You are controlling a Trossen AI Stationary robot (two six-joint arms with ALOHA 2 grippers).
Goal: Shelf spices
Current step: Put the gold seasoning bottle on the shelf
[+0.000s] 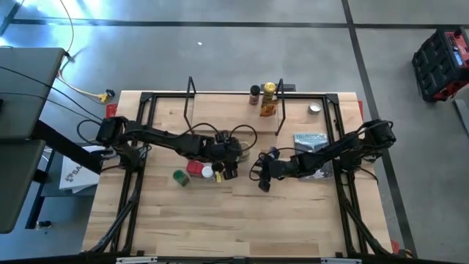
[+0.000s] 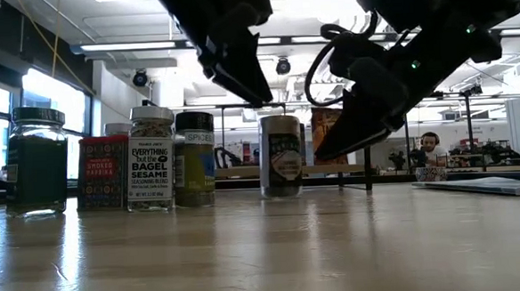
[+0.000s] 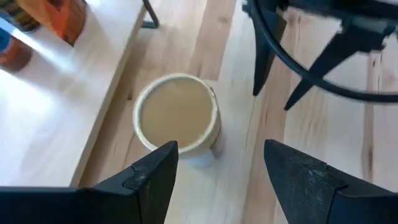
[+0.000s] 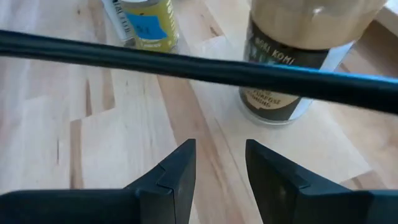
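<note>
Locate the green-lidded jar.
In the high view, the green-lidded jar stands on the table left of centre, beside the red tin, by the left hand.

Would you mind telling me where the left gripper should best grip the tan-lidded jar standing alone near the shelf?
From above, across its round sides just under the lid: the tan-lidded jar stands upright and free, below the open left gripper.

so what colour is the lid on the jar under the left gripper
Tan, clearest in the left wrist view: lid.
</note>
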